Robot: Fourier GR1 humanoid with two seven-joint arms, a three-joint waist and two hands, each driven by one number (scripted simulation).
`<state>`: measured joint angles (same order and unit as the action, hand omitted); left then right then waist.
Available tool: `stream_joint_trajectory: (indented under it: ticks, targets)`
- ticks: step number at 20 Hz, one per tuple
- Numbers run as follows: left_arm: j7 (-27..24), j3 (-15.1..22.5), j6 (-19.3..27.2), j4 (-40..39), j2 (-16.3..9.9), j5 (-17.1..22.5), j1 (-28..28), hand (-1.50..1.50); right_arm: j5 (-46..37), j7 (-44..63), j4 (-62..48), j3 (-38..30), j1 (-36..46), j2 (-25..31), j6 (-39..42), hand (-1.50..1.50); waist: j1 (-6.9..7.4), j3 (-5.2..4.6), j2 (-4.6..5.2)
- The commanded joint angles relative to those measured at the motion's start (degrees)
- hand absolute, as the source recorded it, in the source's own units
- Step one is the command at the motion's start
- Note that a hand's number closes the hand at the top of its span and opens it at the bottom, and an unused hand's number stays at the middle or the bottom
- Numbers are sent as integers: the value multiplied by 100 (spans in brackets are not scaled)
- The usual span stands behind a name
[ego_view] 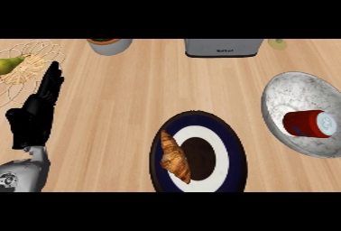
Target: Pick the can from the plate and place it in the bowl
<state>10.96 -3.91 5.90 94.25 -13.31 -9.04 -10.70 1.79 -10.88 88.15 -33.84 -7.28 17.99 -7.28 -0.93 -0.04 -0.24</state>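
Note:
A red can (307, 123) with a pale lid lies on its side inside the grey speckled bowl (293, 92) at the right. The dark blue and white plate (230, 153) sits at the lower middle and carries a croissant (174, 157) on its left part. My left hand (39, 108) rests at the far left, fingers straight and pointing up, well apart from plate and bowl. No right hand shows in the head view.
A wire basket (26, 72) with a pear (10, 64) stands at the upper left, just behind my left hand. A grey toaster (223, 47) and a grey pot (110, 45) line the back edge. A small greenish item (278, 43) lies beside the toaster.

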Motion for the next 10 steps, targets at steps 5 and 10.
stream_joint_trajectory:
  ticks: [5,10]
  targets:
    - [-90,-64,18,-129,116,-94,-108,0,226,-330,1423,-43,-1264,-822,515,-150,49,2,18]
    - [-32,-87,-135,-225,131,-92,-308,0,306,-587,1344,-247,-1457,-854,1028,-150,56,3,22]
